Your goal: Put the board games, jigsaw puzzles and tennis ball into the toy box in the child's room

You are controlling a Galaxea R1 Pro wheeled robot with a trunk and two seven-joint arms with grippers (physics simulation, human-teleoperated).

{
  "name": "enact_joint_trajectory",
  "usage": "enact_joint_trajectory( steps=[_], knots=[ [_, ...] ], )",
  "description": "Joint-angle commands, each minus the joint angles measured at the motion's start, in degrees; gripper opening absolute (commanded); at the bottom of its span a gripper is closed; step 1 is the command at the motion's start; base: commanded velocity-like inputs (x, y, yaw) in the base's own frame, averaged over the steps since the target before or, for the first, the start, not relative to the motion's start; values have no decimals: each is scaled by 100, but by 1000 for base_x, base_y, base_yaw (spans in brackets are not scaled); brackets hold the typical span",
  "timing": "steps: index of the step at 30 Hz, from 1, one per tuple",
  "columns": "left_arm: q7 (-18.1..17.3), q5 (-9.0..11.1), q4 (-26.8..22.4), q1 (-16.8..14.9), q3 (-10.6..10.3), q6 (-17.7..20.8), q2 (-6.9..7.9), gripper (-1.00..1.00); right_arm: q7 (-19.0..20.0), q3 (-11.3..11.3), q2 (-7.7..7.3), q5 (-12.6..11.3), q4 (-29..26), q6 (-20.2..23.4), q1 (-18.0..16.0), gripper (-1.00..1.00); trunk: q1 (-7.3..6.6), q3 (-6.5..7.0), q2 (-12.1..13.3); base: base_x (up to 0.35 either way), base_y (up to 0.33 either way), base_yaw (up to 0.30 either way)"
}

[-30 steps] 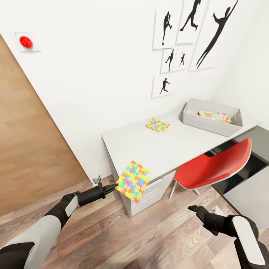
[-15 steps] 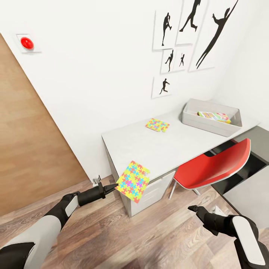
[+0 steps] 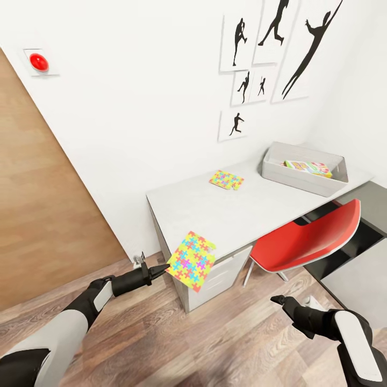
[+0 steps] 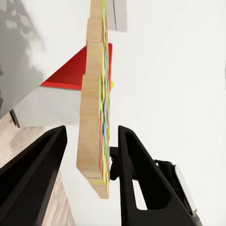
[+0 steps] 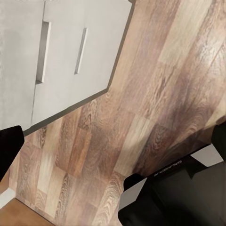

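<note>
My left gripper (image 3: 161,270) is shut on the edge of a bright multicoloured jigsaw puzzle (image 3: 191,261), which hangs in the air just off the near left corner of the grey table (image 3: 215,215). The left wrist view has this puzzle (image 4: 96,117) edge-on between the fingers. A second jigsaw puzzle (image 3: 226,179) lies flat on the table towards the wall. The grey toy box (image 3: 293,181) stands at the table's far right end with a colourful board game (image 3: 308,167) inside. My right gripper (image 3: 278,299) hangs open and holds nothing, low over the wooden floor.
A red chair (image 3: 306,236) is tucked under the table's right half. Grey drawers (image 5: 56,52) sit under the left half. A wooden door (image 3: 37,215) and a white wall with silhouette pictures border the table. A dark surface (image 3: 371,209) lies at the far right.
</note>
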Motion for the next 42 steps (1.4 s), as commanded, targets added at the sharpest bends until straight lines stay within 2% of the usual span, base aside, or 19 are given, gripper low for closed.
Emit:
enact_joint_trajectory(
  steps=[1, 5, 6, 12, 15, 24, 31, 37, 42],
  knots=[
    [-9, 4, -23, -5, 8, 175, 0, -100, -57, -5, -2, -62, -8, 15, -5, 100, 3, -9, -10, 0, 0, 0],
    [-3, 0, -342, -11, -31, 642, 2, -100, -54, -14, -10, -65, -10, 17, -5, 100, 3, -9, -10, 0, 0, 0],
    [-14, -5, -574, -6, -50, 785, 23, -100, -53, -16, -19, -65, -15, 19, -5, 100, 3, -9, -10, 0, 0, 0],
    [-26, -38, -675, -12, -47, 974, 82, -100, -53, -10, -12, -67, -12, 19, -5, 100, 3, -9, -10, 0, 0, 0],
    [-27, -49, -697, -26, -44, 1149, 199, -100, -53, -10, -12, -66, -12, 19, -5, 100, 3, -9, -10, 0, 0, 0],
    [-33, -53, -799, -51, -70, 1411, 541, -100, -53, -13, -29, -59, 2, 19, -5, 100, 3, -9, -10, 0, 0, 0],
    [-36, -53, -962, -50, -215, 1543, 783, -100, -53, -34, -46, -61, 3, 22, -5, 100, 3, -9, -10, 0, 0, 0],
    [-32, -53, -972, -52, -227, 1552, 930, -100, -54, -40, -52, -86, 3, 27, -5, 100, 3, 15, -10, 0, 0, 0],
    [-32, -53, -974, -53, -235, 1553, 986, -100, -53, -30, -37, -81, -2, 28, -5, 100, 3, 59, -10, 0, 0, 0]
  ],
)
